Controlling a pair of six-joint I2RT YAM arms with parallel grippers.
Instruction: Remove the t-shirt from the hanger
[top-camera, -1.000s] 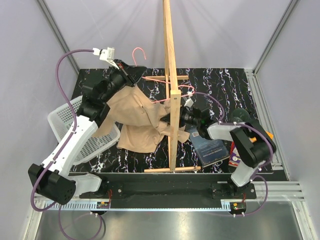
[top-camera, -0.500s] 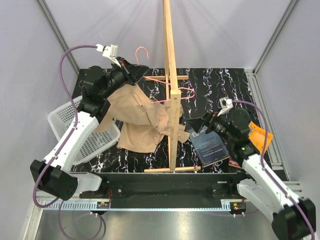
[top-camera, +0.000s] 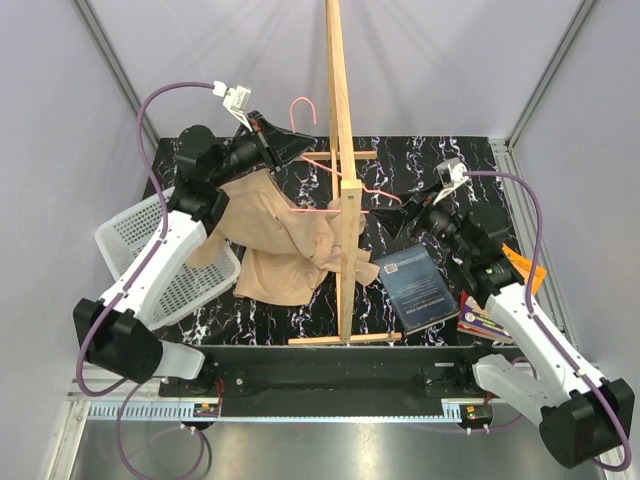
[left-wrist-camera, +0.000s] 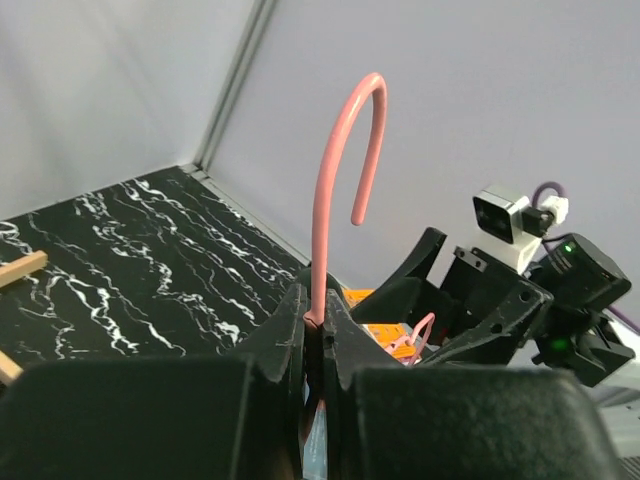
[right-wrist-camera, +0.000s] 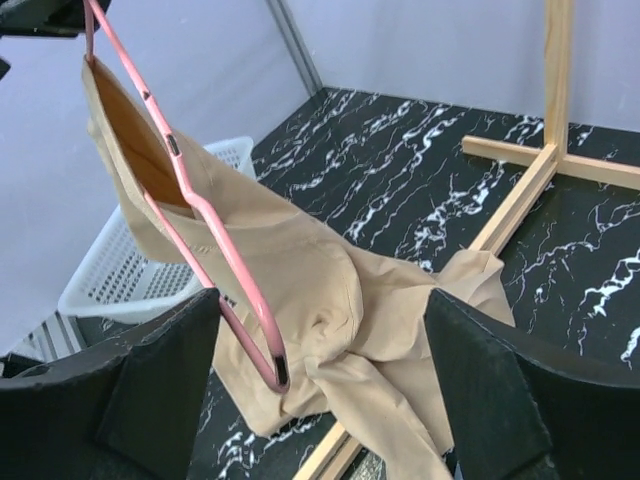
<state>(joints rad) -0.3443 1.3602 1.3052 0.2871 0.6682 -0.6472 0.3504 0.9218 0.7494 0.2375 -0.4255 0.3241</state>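
Note:
My left gripper (top-camera: 292, 148) is shut on the neck of the pink wire hanger (top-camera: 345, 192), just under its curved hook (left-wrist-camera: 345, 150), and holds it in the air left of the wooden pole stand (top-camera: 345, 180). The tan t-shirt (top-camera: 275, 240) hangs from the hanger's left part and trails onto the black marbled table (top-camera: 440, 165). The hanger's right shoulder is bare. My right gripper (top-camera: 415, 222) is open and empty, right of the pole. In the right wrist view the hanger's bare end (right-wrist-camera: 255, 330) and the t-shirt (right-wrist-camera: 340, 300) lie between the open fingers.
A white mesh basket (top-camera: 135, 235) stands at the left, partly under the shirt. A dark blue book (top-camera: 420, 288) lies right of the stand's base. Orange and coloured items (top-camera: 520, 275) lie under the right arm. The stand's crossbar foot (top-camera: 345, 340) is near the front edge.
My left gripper has moved the hanger slightly to the right. My right gripper let go of the shirt, drew back right of the pole, and now points at the hanger's bare end.

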